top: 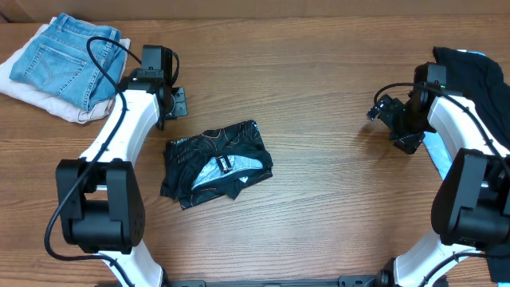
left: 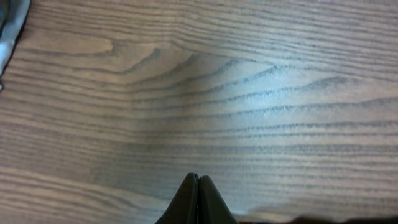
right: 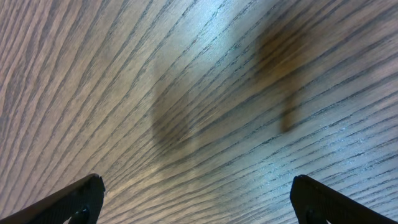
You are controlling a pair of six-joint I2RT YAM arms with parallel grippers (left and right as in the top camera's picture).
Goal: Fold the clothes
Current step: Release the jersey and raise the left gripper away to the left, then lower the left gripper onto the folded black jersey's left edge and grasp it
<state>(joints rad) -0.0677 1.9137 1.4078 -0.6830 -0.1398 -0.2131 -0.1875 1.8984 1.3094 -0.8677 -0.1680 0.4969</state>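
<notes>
The clothes, a black jersey [top: 215, 159] with thin orange lines and white lettering, lie bunched into a compact bundle on the wooden table, left of centre. My left gripper [top: 180, 102] hovers just beyond the jersey's far left corner, apart from it. In the left wrist view its fingers [left: 198, 180] are pressed together over bare wood with nothing between them. My right gripper [top: 382, 108] is far to the right of the jersey. In the right wrist view it [right: 196, 186] stands wide open above bare wood, holding nothing.
Folded blue jeans [top: 64, 60] rest on a pale cloth [top: 32, 96] at the back left corner. A plain black garment [top: 478, 76] lies at the right edge, beside the right arm. A scrap of grey cloth [left: 9, 25] shows at the left wrist view's corner.
</notes>
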